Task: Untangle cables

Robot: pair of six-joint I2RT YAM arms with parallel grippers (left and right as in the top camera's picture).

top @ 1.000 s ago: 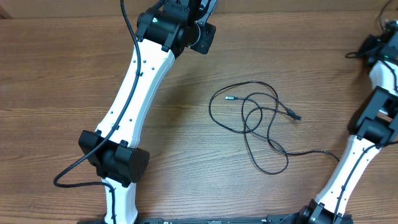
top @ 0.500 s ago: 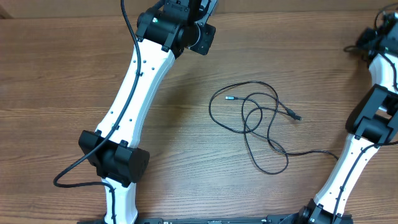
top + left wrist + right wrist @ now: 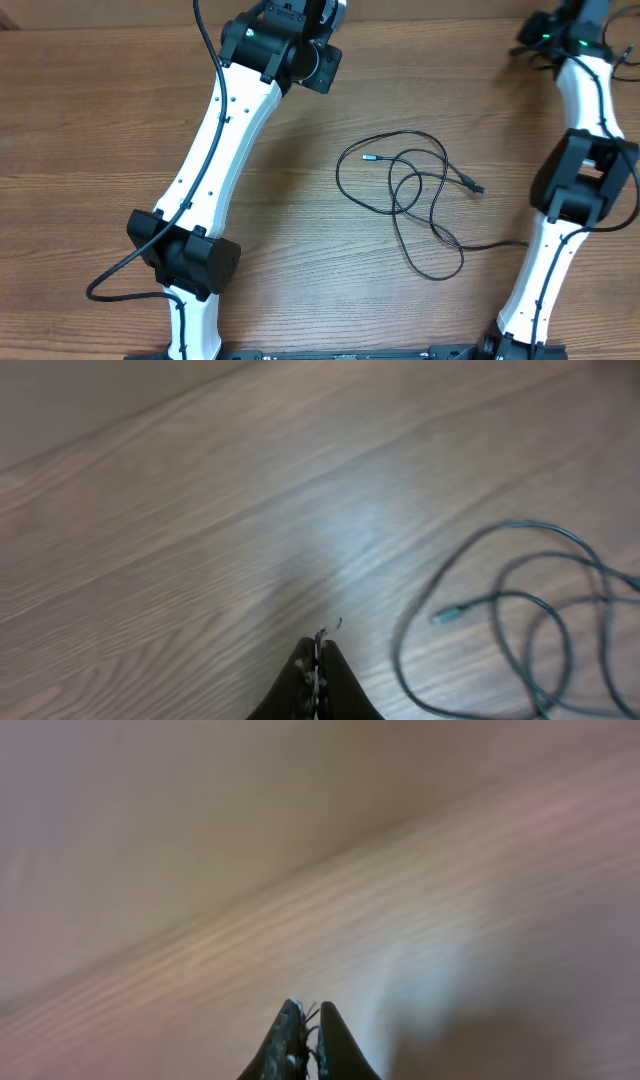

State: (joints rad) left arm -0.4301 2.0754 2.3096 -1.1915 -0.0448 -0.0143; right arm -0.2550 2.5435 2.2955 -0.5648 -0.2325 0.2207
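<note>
A thin black cable (image 3: 415, 190) lies in overlapping loops on the wooden table, right of centre. One silver-tipped end (image 3: 367, 158) points left, and a small plug end (image 3: 477, 187) lies to the right. One strand trails toward the right arm's base. The cable also shows in the left wrist view (image 3: 520, 620). My left gripper (image 3: 318, 656) is shut and empty, held above bare wood up and left of the cable. My right gripper (image 3: 308, 1015) is shut and empty, at the table's far right corner, away from the cable.
The left arm (image 3: 215, 150) stretches diagonally across the left half of the table. The right arm (image 3: 575, 180) stands along the right edge. A thick black robot wire (image 3: 120, 275) loops near the left arm's base.
The right arm's wrist has swung up and left toward the far edge of the table. The left arm and the cable have stayed put.
</note>
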